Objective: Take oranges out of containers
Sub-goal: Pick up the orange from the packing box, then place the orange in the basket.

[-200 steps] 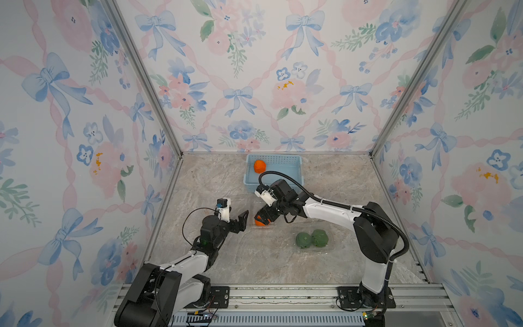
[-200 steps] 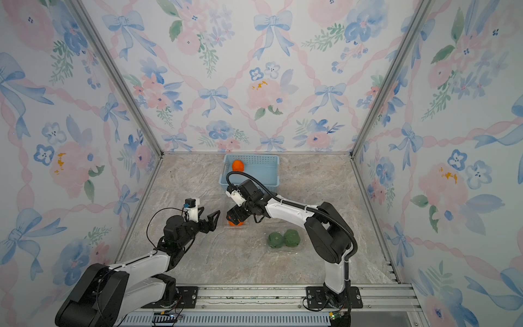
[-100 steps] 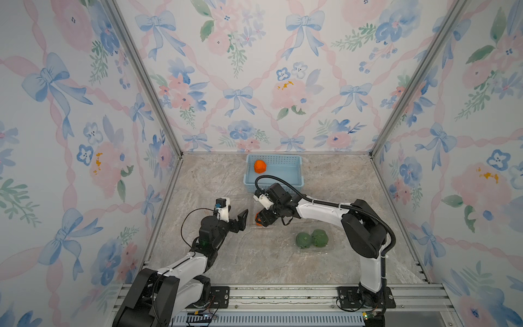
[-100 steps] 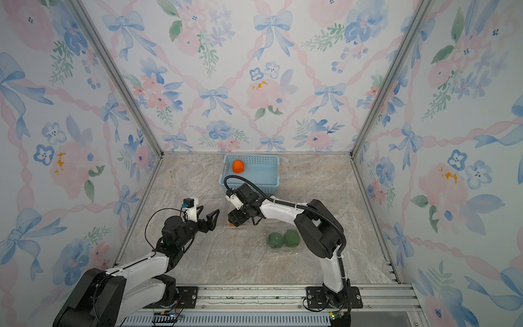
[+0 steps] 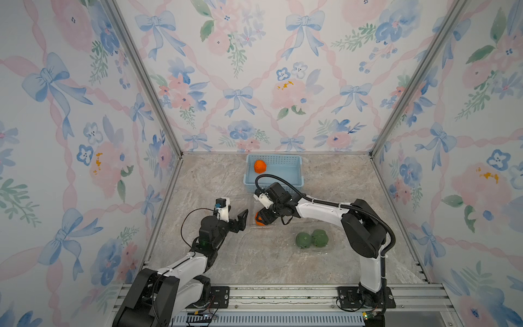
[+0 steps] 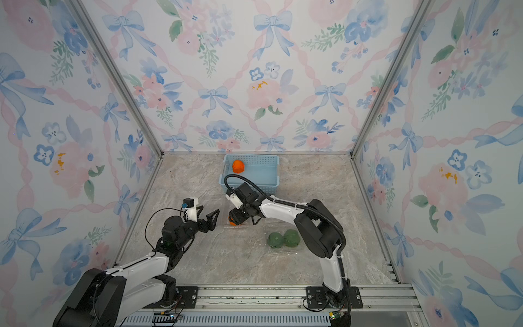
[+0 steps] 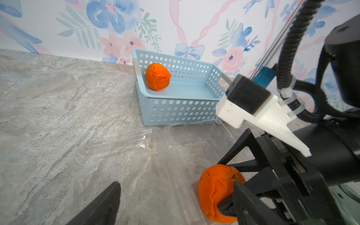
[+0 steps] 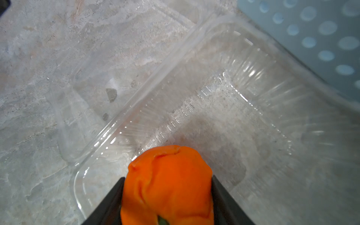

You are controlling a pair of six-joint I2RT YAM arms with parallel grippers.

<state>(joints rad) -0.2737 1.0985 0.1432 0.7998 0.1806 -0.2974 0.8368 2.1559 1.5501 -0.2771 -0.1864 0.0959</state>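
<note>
Right gripper [image 8: 168,194] is clamped on a squished orange [image 7: 216,192] at the near end of the clear tray [image 8: 253,78], right in front of the light-blue basket [image 5: 285,181]. The second orange [image 5: 260,166] sits in the basket's far-left corner. Two green ones [image 5: 304,240] touch in the other tray [image 5: 328,250], near right. Left gripper [image 6: 206,213] hangs wide open, just left.

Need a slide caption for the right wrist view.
Right gripper pinches an orange inside the clear tray, blue basket beside.
</note>
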